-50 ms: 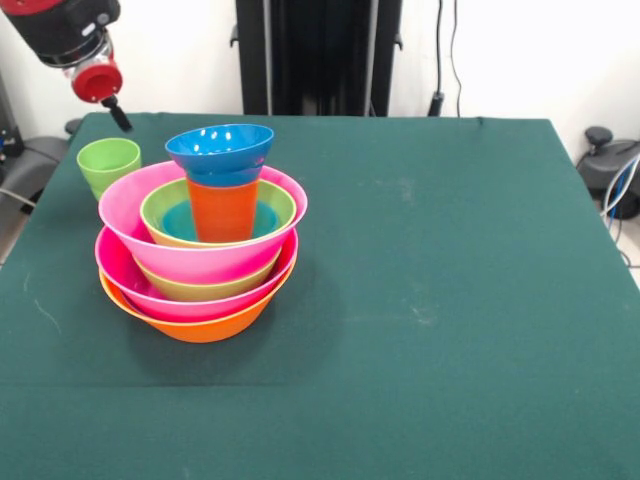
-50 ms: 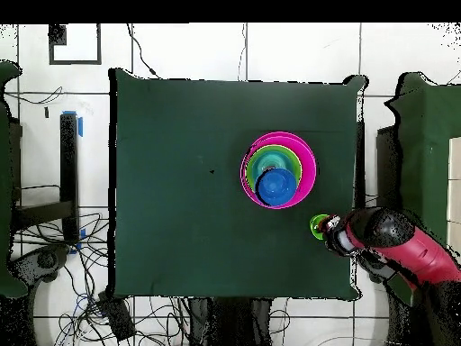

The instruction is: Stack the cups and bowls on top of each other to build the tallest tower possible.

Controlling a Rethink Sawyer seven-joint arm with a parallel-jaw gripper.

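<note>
Cups first: light green cup (image 1: 108, 164), glossy plastic, tapered, no handle, stands upright alone near the table's corner, just beside the tower (image 1: 202, 240) but not touching it. Gripper (image 1: 118, 113) hangs above and slightly behind that cup; only a thin dark tip shows below a red round collar, so can't tell whether the fingers are spread or closed, and nothing visibly held. In the overhead view the gripper (image 2: 331, 227) overlaps the green cup's (image 2: 318, 224) rim edge; red/black arm (image 2: 396, 243) runs off toward the table's edge.

Tower, top down: small blue bowl (image 1: 220, 150), shiny, flared, sits on the upright orange-red cup (image 1: 222, 208). Cup stands inside a light blue bowl (image 1: 180, 222), nested in a green bowl (image 1: 165, 205), then a wide pink bowl (image 1: 130, 215), 2nd green bowl (image 1: 200, 288), 2nd pink bowl (image 1: 140, 295), large orange bowl (image 1: 205, 328) at the base. All smooth, round, glossy. Table (image 1: 440, 300) has a dark green cloth, matte, w/ faint pale scuffs.
</note>
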